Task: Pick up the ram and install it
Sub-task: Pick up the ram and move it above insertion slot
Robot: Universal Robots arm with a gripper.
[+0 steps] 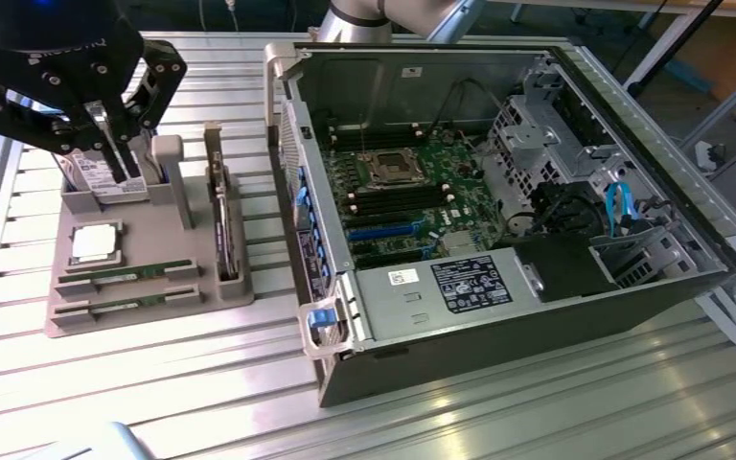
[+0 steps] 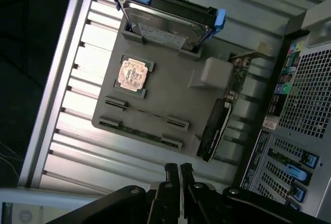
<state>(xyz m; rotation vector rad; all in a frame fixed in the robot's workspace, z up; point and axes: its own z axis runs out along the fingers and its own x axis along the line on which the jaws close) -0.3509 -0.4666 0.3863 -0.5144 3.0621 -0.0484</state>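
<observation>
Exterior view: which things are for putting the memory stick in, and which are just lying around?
For the job: memory stick, second memory stick, tool, open computer.

Just lying about: hard drive, square chip, tall dark card.

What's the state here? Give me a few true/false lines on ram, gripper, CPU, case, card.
1. Both ram sticks lie in the tray. True.
2. The gripper holds a ram stick. False: it carries none and hovers over the tray.
3. The CPU sits in the tray. True.
4. The case is closed. False: its side is open and the motherboard is exposed.
5. The card lies flat on the tray. False: it stands on edge in its slot.
</observation>
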